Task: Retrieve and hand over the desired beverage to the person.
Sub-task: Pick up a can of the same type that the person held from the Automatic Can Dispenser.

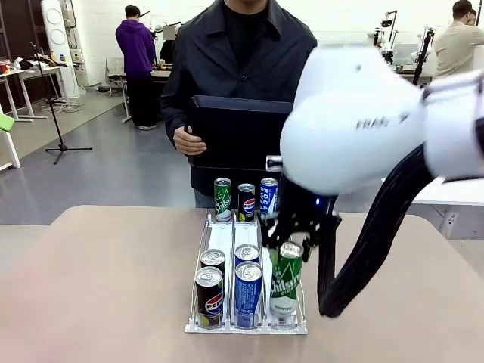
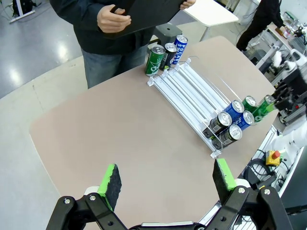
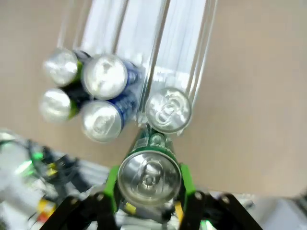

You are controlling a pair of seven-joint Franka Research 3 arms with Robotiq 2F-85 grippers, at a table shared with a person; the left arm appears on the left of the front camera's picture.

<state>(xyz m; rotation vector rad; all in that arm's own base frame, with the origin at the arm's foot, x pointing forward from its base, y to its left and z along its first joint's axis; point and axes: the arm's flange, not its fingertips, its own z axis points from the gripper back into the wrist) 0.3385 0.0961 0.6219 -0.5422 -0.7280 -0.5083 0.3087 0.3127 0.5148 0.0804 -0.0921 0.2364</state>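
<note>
Green soda can (image 1: 286, 278) is tilted and clamped between the jaws of the right gripper (image 3: 149, 186), at the near right corner of a clear three-lane rack (image 1: 221, 234) on the bench (image 1: 113, 280). A second can (image 3: 168, 109) is just beside it in the right lane. The left gripper (image 2: 167, 178) hovers over bare bench, jaws apart. The person (image 1: 227, 68) stands at the far side holding a dark board (image 1: 238, 132). Likely hazards: the tilted can may catch the rack's rail, knock its neighbour, or slip from the pads on the reach across.
</note>
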